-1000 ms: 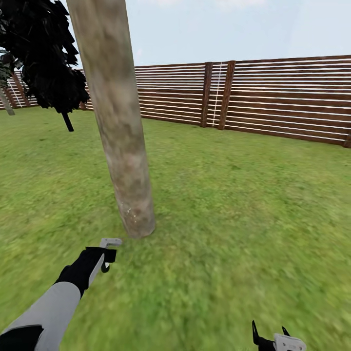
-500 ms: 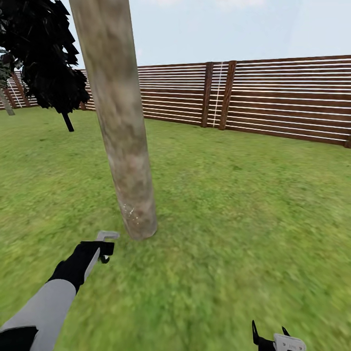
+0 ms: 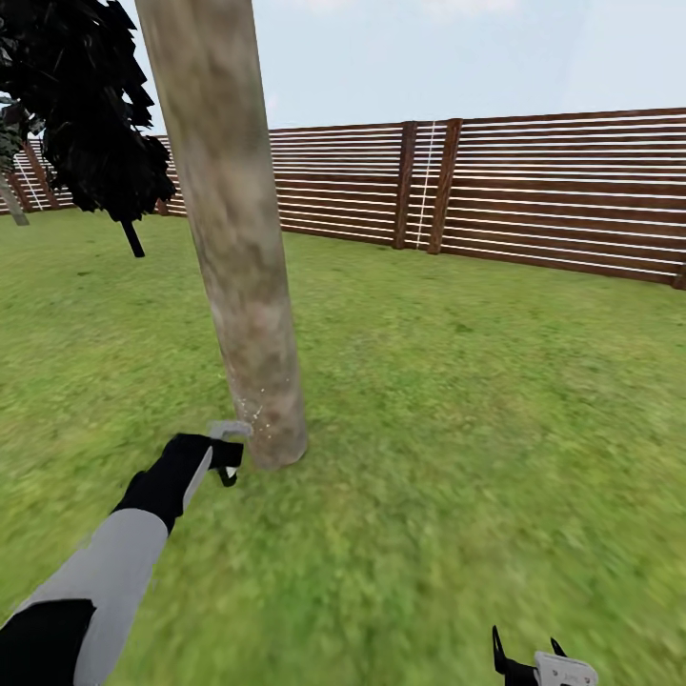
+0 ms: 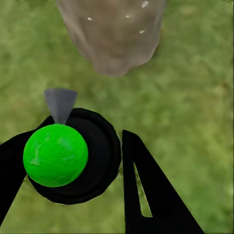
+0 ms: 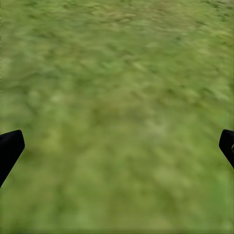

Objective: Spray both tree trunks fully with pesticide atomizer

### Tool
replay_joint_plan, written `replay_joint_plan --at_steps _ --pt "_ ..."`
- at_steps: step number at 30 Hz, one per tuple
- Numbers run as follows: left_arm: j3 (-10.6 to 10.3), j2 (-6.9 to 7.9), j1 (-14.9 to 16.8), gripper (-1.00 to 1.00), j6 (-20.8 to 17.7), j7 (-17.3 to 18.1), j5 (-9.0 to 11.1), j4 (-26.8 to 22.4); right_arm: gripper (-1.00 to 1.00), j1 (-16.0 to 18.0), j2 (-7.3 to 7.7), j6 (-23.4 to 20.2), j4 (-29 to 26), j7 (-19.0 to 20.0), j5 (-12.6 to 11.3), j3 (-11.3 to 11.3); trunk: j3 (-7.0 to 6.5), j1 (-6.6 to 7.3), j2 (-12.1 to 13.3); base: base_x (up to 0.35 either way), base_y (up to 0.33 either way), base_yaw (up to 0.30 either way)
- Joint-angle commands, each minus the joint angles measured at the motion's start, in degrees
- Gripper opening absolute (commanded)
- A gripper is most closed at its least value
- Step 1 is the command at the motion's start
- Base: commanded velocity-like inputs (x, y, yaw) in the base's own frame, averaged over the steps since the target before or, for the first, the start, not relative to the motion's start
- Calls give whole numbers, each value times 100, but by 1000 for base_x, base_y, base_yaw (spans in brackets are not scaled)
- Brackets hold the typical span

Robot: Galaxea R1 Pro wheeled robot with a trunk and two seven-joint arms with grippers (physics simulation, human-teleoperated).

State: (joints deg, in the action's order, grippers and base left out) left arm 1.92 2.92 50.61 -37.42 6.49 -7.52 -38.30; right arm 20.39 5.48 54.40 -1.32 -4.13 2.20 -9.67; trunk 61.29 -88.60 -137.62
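A thick pale tree trunk [image 3: 238,248] with brownish patches rises from the grass just ahead, leaning slightly. A few whitish specks of pesticide [image 3: 253,412] dot the bark near its foot. My left gripper [image 3: 225,459] is shut on the pesticide atomizer [image 3: 230,431], whose grey nozzle sits right beside the trunk's base. In the left wrist view the atomizer [image 4: 55,155] shows a bright green round cap on a black body between the fingers [image 4: 141,190], and its grey nozzle cone points at the trunk [image 4: 114,34]. My right gripper [image 3: 526,657] hangs open over bare grass.
Dark jagged foliage [image 3: 86,105] hangs at the upper left, with a thin pale trunk [image 3: 11,202] far behind it. A brown slat fence [image 3: 534,191] closes the lawn at the back. Grass [image 3: 476,429] spreads open to the right of the trunk.
My left arm has pushed forward and to the right, bringing the atomizer's nozzle from short of the trunk to right beside its base. The right gripper has stayed still.
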Motion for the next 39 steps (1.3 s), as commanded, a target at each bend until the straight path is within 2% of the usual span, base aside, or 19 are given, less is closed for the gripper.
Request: replay_joint_plan --at_steps 1,3,6,8,9,10,14,16,18,19,20,22,24,27,28,30,32,36,39 --pt "-3 -154 17 -100 1 -4 -80 -7 100 0 0 0 0 0 0 0 0 0 0 0 0 0" --pt "10 -263 73 -100 -57 -1 -72 -81 100 0 -2 -10 0 6 -1 4 0 0 0 0 0 0" --pt "40 125 95 -100 -127 71 -56 -167 100 0 -3 -24 -20 1 -9 1 0 0 0 0 0 0" --pt "31 324 96 -100 -141 464 -76 -188 100 0 -3 -19 -32 0 -9 0 0 0 0 0 0 0" --pt "10 294 93 -100 -144 561 -92 -199 100 0 -3 -13 -39 -3 -9 0 0 0 0 0 0 0" --pt "-6 110 98 -100 -276 634 -93 -567 100 0 -3 -9 -44 -8 -9 3 0 0 0 0 0 0" --pt "-1 140 84 -100 -576 666 -104 -924 100 0 -3 -9 -27 -9 -9 1 0 0 0 0 0 0" --pt "30 293 92 -100 -587 668 -118 -937 100 0 -3 -9 -20 -9 -9 0 0 0 0 0 0 0" --pt "38 589 101 -100 -594 669 -76 -951 100 0 -3 -9 -18 -9 -9 0 0 0 0 0 0 0" --pt "19 617 101 -100 -601 669 -71 -1015 100 0 -3 -9 -18 -9 -9 0 0 0 0 0 0 0" --pt "6 597 100 -100 -606 669 -71 -1071 100 0 -3 -9 -18 -9 -9 0 0 0 0 0 0 0" --pt "-115 364 97 -100 -700 669 -87 -1141 100 0 -3 -9 -13 -9 -9 0 0 0 0 0 0 0" --pt "-584 121 95 -100 -1177 671 -72 -1454 100 0 -3 -9 -9 -9 -9 0 0 0 0 0 0 0" --pt "-668 128 96 -100 -1516 685 -62 -1816 100 0 -3 -9 -9 -6 -3 0 0 0 0 0 0 0" --pt "-618 199 93 -100 -1562 692 -80 -1861 100 0 -3 -6 -9 -3 -1 0 0 0 0 0 0 0" --pt "-284 562 111 -100 -1585 695 -69 -1882 100 0 -3 -4 -8 -1 0 0 0 0 0 0 0 0" --pt "-168 714 211 -100 -1603 695 -60 -1893 100 0 -3 -1 -3 0 0 0 0 0 0 0 0 0" --pt "-558 129 270 -100 -1943 695 -71 -2043 100 0 -3 0 0 0 0 0 0 0 0 0 0 0" --pt "-630 -93 319 -100 -2004 695 -66 -2171 100 0 -8 0 0 2 0 0 0 0 0 0 0 0"
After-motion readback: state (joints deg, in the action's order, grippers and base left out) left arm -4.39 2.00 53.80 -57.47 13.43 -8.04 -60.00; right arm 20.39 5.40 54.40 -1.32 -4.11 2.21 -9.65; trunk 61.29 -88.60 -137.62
